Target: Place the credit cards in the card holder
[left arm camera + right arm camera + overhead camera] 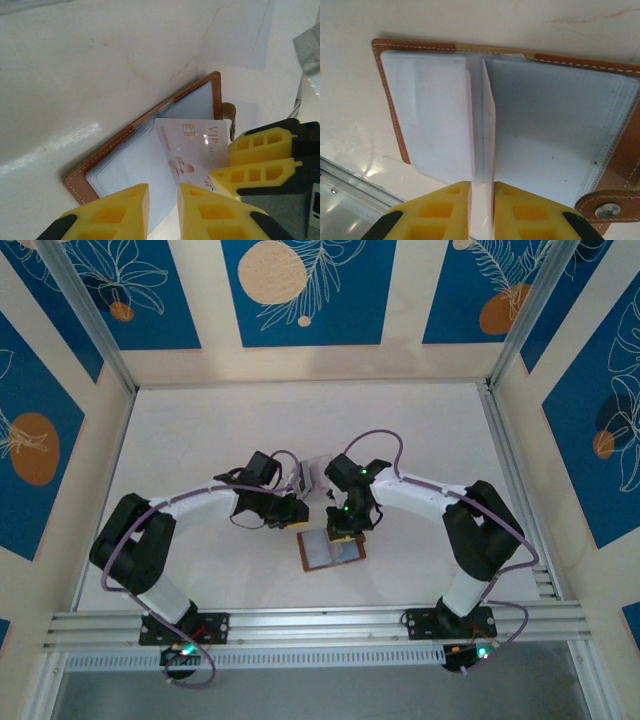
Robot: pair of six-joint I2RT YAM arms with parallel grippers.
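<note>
The right gripper (482, 189) is closing around one VIP credit card (187, 145) above the open card holder's (77, 182) middle. The card is not yet pocketed. The left gripper (162, 195) grasps nothing.

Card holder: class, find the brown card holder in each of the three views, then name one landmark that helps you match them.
Top external: the card holder lies open, just below centre.
Left wrist: it slants from lower left to upper right, mid-frame.
Right wrist: it spreads across the upper frame.
Landmark: its snap tab is on the right edge in left wrist and in the lower right corner in right wrist. It is too small to tell from above.
</note>
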